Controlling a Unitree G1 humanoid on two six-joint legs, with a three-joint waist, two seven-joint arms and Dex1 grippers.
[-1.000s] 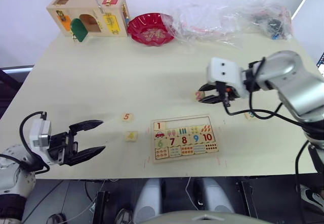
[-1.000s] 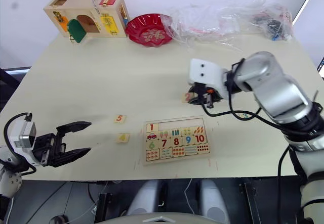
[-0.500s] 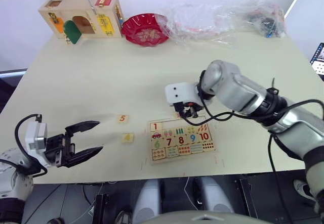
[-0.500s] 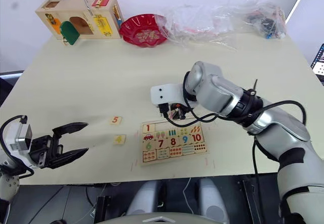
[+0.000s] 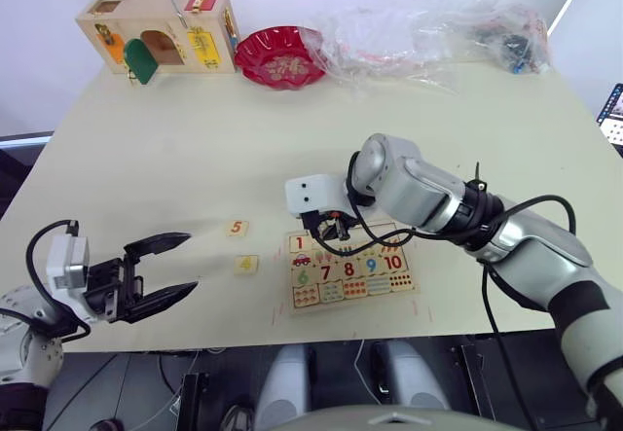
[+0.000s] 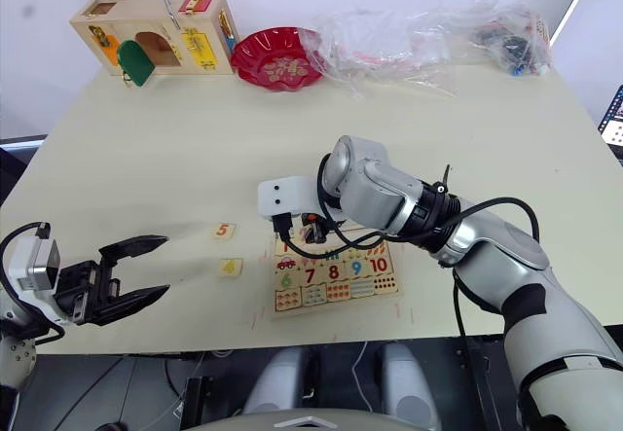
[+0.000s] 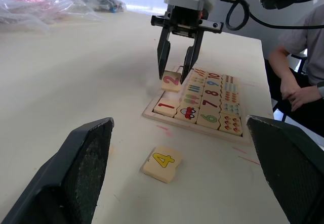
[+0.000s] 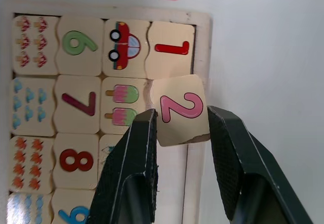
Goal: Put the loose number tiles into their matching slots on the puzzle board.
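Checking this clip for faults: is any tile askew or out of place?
The 2 tile sits crooked between the right claw fingers, overlapping the board rim beside the 1, not flat in its slot. The 4 and 5 lie loose on the table.

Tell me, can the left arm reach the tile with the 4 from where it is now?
Probably yes. The 4 tile lies loose on the table, straight ahead of the left gripper, whose jaws are open; nothing lies between them.

Silver arms, white wrists, black tools [image 5: 329,225], cables
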